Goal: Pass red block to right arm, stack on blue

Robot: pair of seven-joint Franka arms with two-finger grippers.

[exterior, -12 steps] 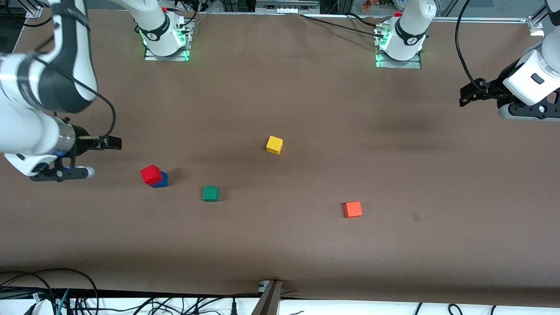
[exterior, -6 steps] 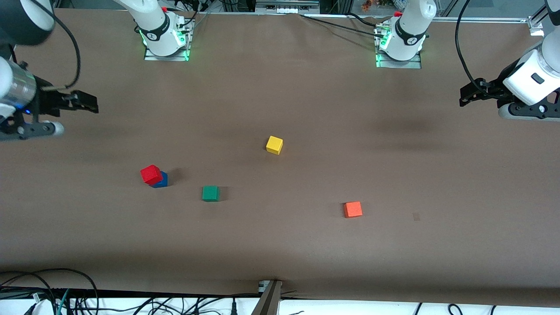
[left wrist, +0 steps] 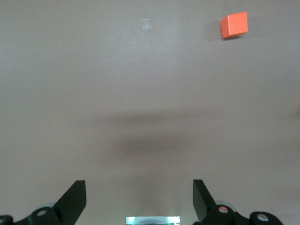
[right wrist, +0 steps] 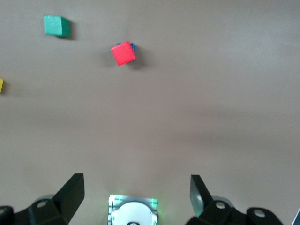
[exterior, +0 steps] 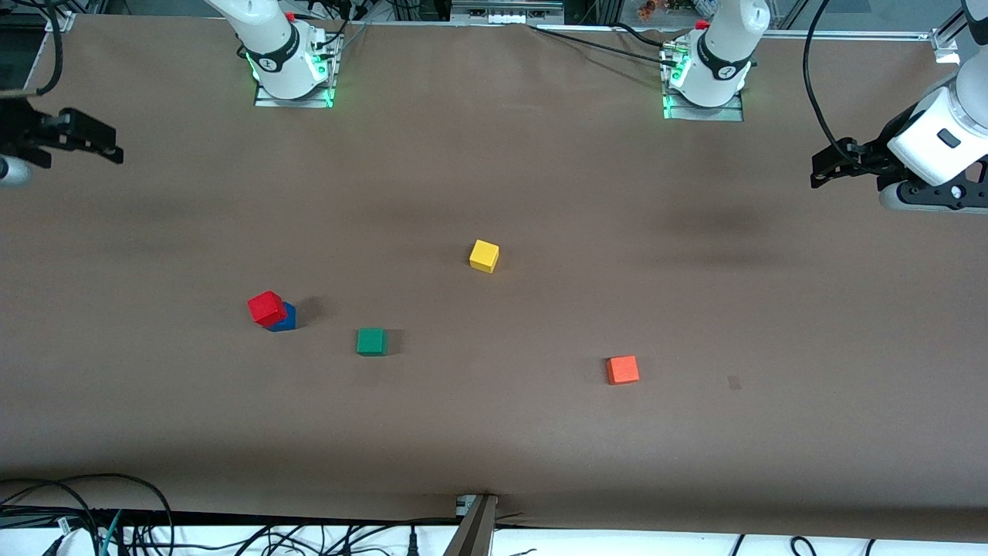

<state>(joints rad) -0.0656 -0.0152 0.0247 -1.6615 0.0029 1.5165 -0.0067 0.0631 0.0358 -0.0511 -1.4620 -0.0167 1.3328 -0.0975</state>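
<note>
The red block (exterior: 266, 307) sits on top of the blue block (exterior: 285, 320), turned a little askew, toward the right arm's end of the table. In the right wrist view the red block (right wrist: 123, 53) covers all but a sliver of the blue block (right wrist: 132, 46). My right gripper (exterior: 96, 139) hangs open and empty, high over the table's edge at its own end, well away from the stack; its jaws (right wrist: 136, 180) stand wide apart. My left gripper (exterior: 830, 166) waits open and empty over its own end of the table, with only bare table between its fingers (left wrist: 139, 185).
A green cube (exterior: 371, 340) lies beside the stack, toward the middle. A yellow cube (exterior: 484, 255) sits mid-table. An orange-red cube (exterior: 622, 370) lies toward the left arm's end. The arm bases (exterior: 292, 69) (exterior: 706, 77) stand along the table's back edge.
My right arm has lifted and drawn back from beside the stack toward its own end of the table, still open. The stack and the left arm have not moved.
</note>
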